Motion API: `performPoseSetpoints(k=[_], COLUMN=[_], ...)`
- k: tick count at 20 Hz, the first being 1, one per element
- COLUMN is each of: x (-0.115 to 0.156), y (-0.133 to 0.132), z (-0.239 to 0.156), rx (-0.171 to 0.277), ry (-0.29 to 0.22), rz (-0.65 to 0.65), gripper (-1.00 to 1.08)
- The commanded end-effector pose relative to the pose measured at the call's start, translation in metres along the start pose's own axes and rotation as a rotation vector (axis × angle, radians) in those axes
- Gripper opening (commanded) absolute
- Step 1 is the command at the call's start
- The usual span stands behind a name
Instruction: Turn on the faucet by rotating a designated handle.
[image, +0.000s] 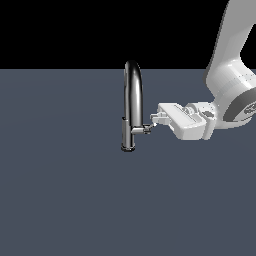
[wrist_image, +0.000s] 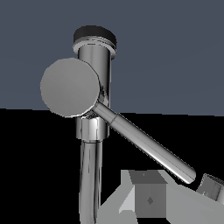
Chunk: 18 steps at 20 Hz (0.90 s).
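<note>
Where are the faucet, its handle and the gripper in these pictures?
faucet (image: 133, 95): exterior view, on the tall arched spout.
handle (wrist_image: 144, 142): wrist view, on the middle of the thin lever.
gripper (image: 155, 119): exterior view, between the fingertips, beside the handle stub.

Glossy chrome metal faucet (image: 133, 105), matt grey floor (image: 60, 190), smooth white arm (image: 227, 70)

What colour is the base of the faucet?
Dark, nearly black, under the shiny chrome faucet body; the base shows best in the wrist view.

Flat slate-grey floor (image: 60, 200) spans lower scene; plain black backdrop (image: 60, 30) above straight horizon line.
</note>
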<state>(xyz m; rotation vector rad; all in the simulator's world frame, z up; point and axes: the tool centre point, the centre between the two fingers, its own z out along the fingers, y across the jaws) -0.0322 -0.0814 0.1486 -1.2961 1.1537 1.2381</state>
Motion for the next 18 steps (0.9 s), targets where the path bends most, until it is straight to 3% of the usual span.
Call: performPoseSetpoints(k=[1,4,5,18], x=[0.014,0.019,0.009,0.081], y=[0.017,0.025,0.015,0.033], z=[0.006,0.007,-0.001,0.007], rx=[-0.012,-0.014,-0.001,-0.013], ry=[-0.014,-0.015,-0.001,-0.015], rz=[0.022,0.023,0.001,0.022], gripper=[-1.0,-1.0,-1.0,-1.0])
